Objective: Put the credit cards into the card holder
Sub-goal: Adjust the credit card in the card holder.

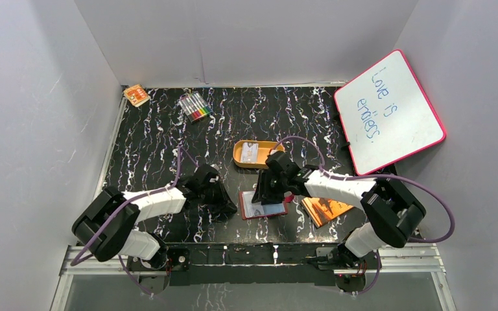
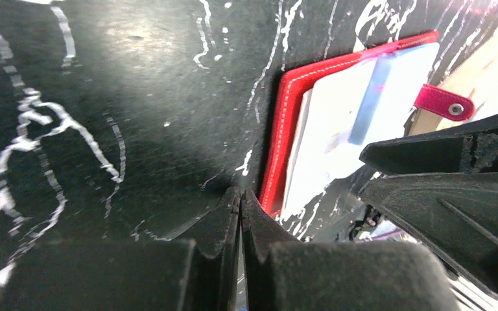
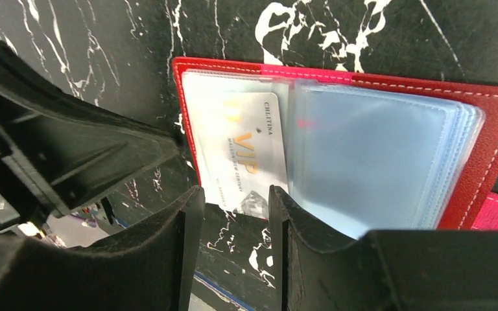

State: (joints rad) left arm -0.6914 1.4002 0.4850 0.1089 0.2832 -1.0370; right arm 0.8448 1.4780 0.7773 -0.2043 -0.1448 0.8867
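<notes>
Red leather-like card holder [image 1: 263,205] lies open on the black marbled tabletop [image 1: 149,142], close to the near edge between the two arms, with its clear pockets [image 3: 369,155] stacked on one side. One credit card [image 3: 249,162], pale with gold VIP print, rests on the other inner page. Its near end sits between the right jaws, which stand partly apart with a gap showing beside the card's edge. The left jaws are pressed together low over the tabletop, just left of the holder. Farther back, an orange tin [image 1: 238,155] holds a second credit card [image 1: 250,153]. An orange booklet [image 1: 325,209] lies right of the holder.
</notes>
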